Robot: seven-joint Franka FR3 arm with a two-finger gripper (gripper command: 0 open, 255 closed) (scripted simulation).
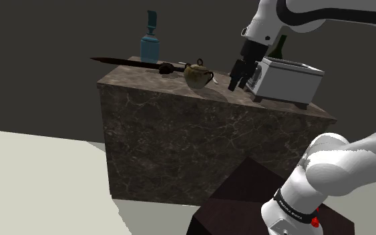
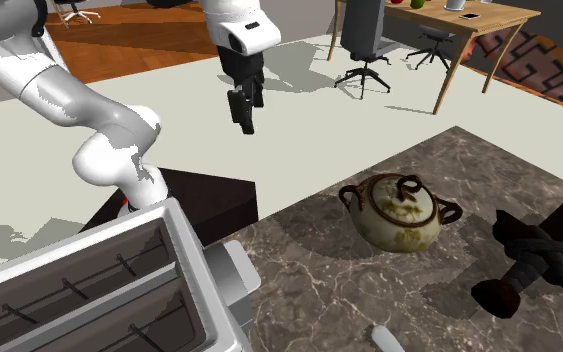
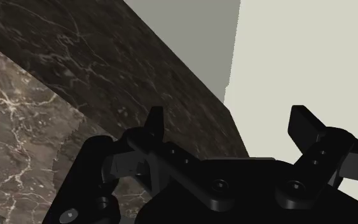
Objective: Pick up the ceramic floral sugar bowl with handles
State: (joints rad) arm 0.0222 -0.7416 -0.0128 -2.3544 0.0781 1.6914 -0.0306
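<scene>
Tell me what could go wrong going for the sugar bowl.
The open gripper hangs by the counter's edge near the toaster; a low swing may clip either. The sugar bowl is round and lidded; the grip could slip or lift only the lid. The dark sword hilt lies near it and could be knocked.

A dark, veined stone counter (image 1: pixel 179 147) carries a cream flowered sugar bowl (image 1: pixel 198 74) with a lid and two dark handles. A white toaster (image 1: pixel 288 80) stands well apart on one side of the bowl. On the other side, a long dark sword (image 1: pixel 129 61) lies with its hilt just beside the bowl, and a blue bottle (image 1: pixel 150 45) stands farther off.
</scene>
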